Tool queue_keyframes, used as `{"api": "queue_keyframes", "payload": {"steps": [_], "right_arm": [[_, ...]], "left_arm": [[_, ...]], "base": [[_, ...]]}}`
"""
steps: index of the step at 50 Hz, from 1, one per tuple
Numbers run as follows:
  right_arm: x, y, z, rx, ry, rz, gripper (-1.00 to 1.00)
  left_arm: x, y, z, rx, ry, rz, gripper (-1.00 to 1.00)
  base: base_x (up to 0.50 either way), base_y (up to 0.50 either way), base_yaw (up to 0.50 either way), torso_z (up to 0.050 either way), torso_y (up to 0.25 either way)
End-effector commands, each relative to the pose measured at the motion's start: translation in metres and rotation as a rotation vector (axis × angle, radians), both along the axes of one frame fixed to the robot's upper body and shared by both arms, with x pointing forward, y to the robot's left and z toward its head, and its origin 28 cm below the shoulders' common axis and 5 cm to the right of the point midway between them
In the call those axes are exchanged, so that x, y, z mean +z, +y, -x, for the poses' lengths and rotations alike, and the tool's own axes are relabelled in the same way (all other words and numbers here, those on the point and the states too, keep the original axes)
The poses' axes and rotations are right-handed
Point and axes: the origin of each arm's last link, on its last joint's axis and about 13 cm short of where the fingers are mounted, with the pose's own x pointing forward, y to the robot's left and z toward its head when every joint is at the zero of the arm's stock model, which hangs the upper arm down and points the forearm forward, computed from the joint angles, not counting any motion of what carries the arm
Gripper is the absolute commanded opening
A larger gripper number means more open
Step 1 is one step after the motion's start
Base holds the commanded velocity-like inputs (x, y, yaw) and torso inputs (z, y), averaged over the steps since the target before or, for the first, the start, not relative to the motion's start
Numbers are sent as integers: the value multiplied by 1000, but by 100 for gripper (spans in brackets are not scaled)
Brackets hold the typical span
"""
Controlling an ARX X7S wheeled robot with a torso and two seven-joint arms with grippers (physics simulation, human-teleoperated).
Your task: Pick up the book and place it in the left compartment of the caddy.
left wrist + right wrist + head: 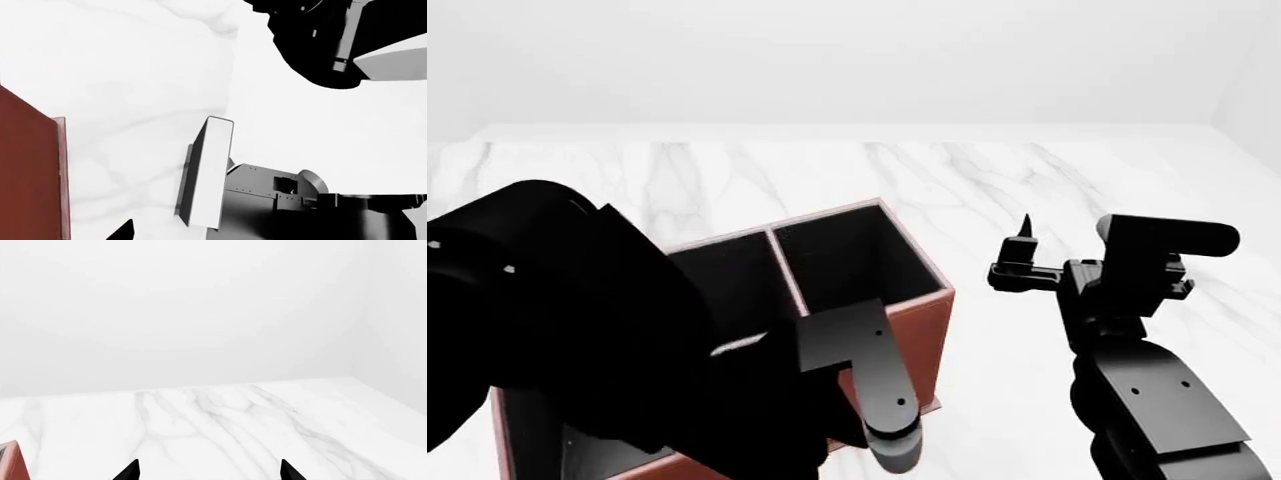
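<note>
A: Status check. Where is the book (208, 172)?

B: Left wrist view only. It stands on edge, white page edges toward the camera, just beside a grey part of the arm. The head view does not show it; the left arm covers that area.

A: Is the left gripper gripping it?

B: Cannot tell. The fingers are not clearly visible. One dark tip shows at the frame edge, apart from the book.

A: Right gripper (1021, 262)?

B: Spread apart and empty. Two tips (130, 471) show over bare marble table (220, 415). It is parked off to the caddy's right side, likely to keep clear.

A: Caddy (924, 330)?

B: Near the left arm, which hides the left compartment. Judgement: the book's on-edge pose suits a narrow slot, but placement is not done.
</note>
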Motion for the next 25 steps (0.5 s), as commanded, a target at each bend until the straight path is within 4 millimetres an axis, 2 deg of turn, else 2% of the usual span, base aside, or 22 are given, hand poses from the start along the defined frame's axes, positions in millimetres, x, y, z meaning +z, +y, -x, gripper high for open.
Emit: {"api": "queue_keyframes", "payload": {"steps": [1,10,25], "right_arm": [[0,0,-1,-1,1,-1,100],[1,0,-1,0,0,-2,100],[-2,-1,0,1,2,-8,100]], "left_arm": [[-2,-5,2,-26,16,-12,100],[0,-8,0,-34,3,-17,100],[-15,-18,-14,-46,39,-59,100]], "base": [[0,0,0,0,0],[0,0,0,0,0],[0,0,0,0,0]]}}
